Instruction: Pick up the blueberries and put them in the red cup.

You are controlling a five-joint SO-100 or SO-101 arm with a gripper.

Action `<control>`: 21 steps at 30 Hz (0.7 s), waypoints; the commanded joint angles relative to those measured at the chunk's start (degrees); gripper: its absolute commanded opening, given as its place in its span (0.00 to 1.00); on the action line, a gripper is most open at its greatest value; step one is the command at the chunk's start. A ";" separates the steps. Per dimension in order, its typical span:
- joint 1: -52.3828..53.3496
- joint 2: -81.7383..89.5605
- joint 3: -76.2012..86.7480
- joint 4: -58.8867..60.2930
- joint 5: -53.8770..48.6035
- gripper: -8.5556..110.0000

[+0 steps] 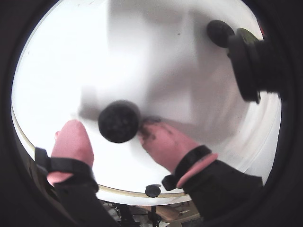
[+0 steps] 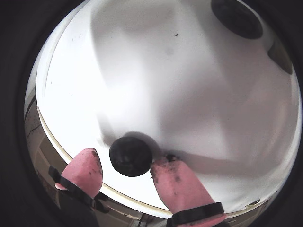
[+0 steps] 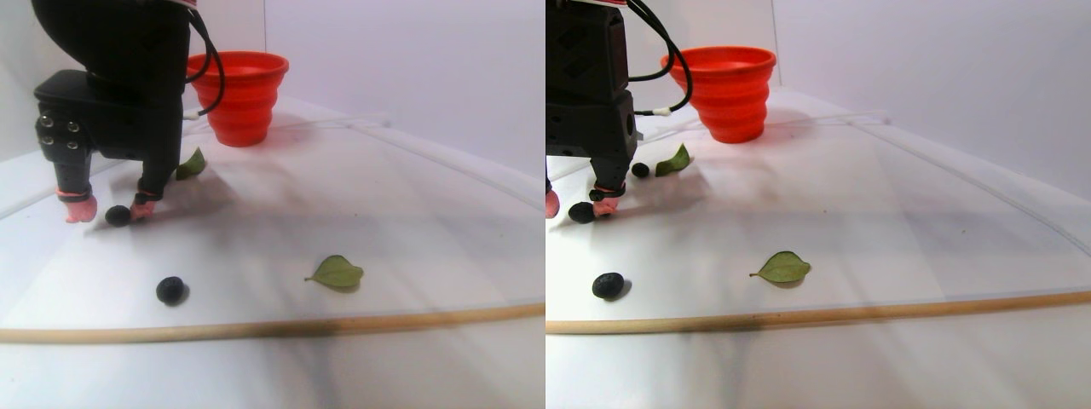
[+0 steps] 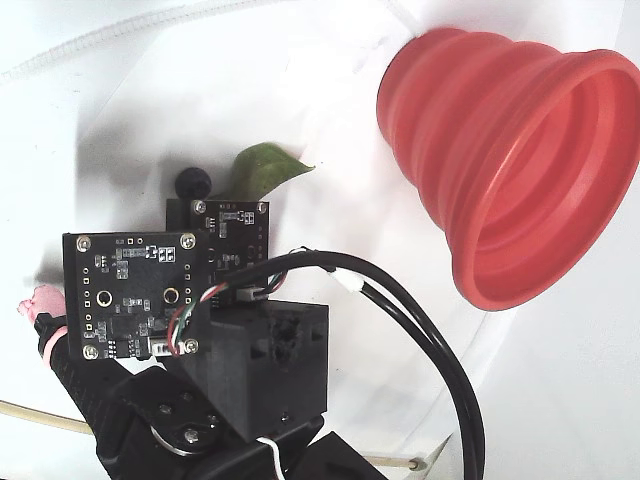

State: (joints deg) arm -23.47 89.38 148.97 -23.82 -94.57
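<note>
In both wrist views the claw [image 1: 113, 139] stands low over the white tabletop [image 1: 180, 71], spread wide with nothing clamped yet. Going from left to right in a wrist view: the left pink fingertip [image 1: 72, 139] stands clear of the blueberry [image 1: 118, 121], the berry sits between the tips, and the right fingertip [image 1: 165, 142] looks to be touching or just beside it. The same order shows in the other wrist view, with the blueberry [image 2: 130, 156] near the tabletop's edge.

To do this step well, I judge the claw should shift slightly so the berry sits centred, then close slowly; a round berry pushed from one side only may roll away. Gentle pressure is wise, since the fruit likely bruises or squirts out under a hard pinch.

In the stereo pair view a second blueberry [image 3: 170, 290] lies in front, well apart, a green leaf [image 3: 337, 272] further right, and the red cup [image 3: 239, 94] stands upright at the back. Once gripped, lift straight up before swinging towards the cup
</note>
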 commanded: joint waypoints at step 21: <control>-1.85 -0.70 -2.29 -0.79 1.67 0.19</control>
State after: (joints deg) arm -23.47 88.07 147.22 -25.40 -93.16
